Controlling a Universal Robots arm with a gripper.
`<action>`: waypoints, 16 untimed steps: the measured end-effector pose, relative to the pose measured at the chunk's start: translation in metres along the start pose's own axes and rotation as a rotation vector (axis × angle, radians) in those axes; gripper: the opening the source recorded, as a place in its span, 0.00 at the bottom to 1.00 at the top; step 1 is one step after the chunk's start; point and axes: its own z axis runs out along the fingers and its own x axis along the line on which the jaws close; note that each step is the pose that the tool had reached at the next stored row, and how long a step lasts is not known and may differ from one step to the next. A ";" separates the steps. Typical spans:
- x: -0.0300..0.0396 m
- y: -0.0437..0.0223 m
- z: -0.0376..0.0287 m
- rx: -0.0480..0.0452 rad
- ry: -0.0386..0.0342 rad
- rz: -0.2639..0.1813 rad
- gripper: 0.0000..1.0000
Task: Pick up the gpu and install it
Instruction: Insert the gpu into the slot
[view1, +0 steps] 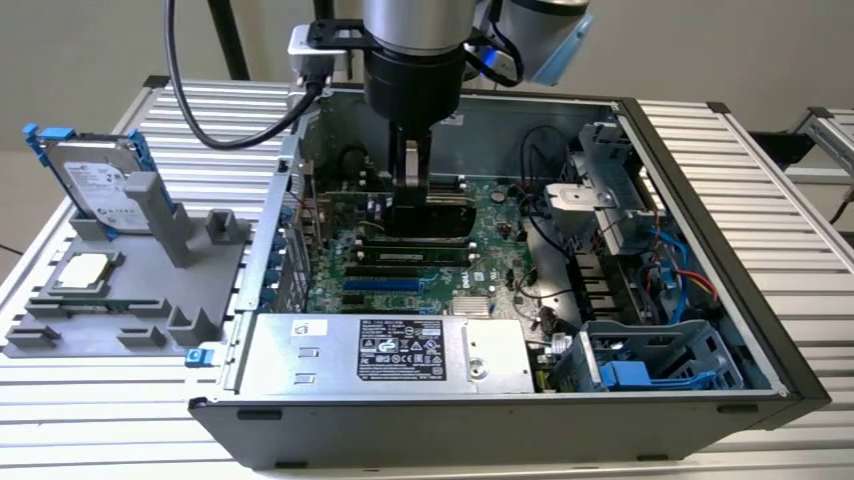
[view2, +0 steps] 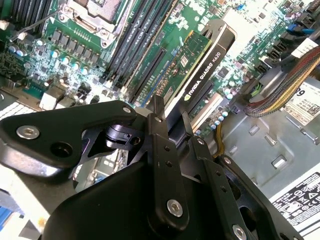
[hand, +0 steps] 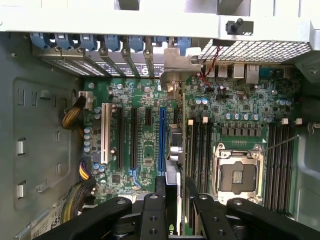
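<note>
Nearest the lens in the second wrist view sat the gripper (view2: 170, 117), its black fingers (view2: 159, 107) closed narrowly on the upper edge of the gpu (view2: 202, 65) — one finger on each face of the card. The card stood on edge, black cooler face outward and green board behind, low over the motherboard (view2: 165, 30) beside the long black slots. Whether its connector edge had entered a slot could not be made out.

In the first wrist view the same fingers (hand: 151, 205) straddled the thin card edge (hand: 172, 150), which ran toward the bracket openings at the rear wall of the case (hand: 30, 125).

Farther off, the exterior view showed the arm reaching straight down into the open case, gripper (view1: 412, 185) at the card (view1: 430, 215).

The card looked light and stiff, yet fragile — best held by the cooler shroud and board edge, as here, clear of the contacts. Pinched this narrowly, it could probably pivot if pushed off-centre.
</note>
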 end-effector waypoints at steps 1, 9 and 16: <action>0.0000 0.0000 0.0003 0.0000 0.0000 0.000 0.00; 0.0000 -0.0008 0.0018 0.0001 -0.0001 0.000 0.00; 0.0001 -0.0041 0.0022 0.0000 -0.0001 0.000 0.00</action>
